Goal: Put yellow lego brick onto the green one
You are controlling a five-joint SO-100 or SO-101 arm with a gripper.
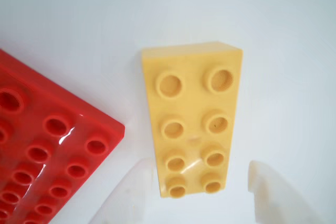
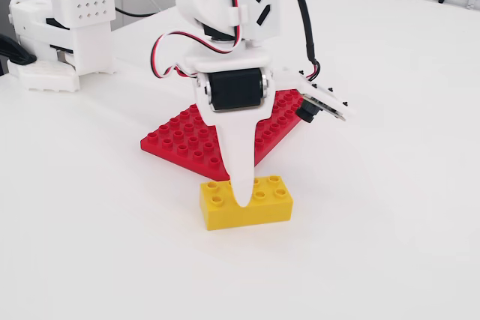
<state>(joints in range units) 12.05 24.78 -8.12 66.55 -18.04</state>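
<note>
Yellow plastic 2x4 studded brick (image 1: 191,121) sits flat on the white desk (image 2: 390,245), just beside the flat red studded baseplate (image 2: 187,140). The white two-finger hand (image 1: 202,192) straddles it with fingers spread wide, holding nothing, probably lining up a grab. Can't spot the green brick anywhere.

White table (image 2: 390,207), smooth; yellow lego brick (image 2: 246,201) lies on it, studs up; red baseplate (image 2: 196,137) flat just behind.
</note>
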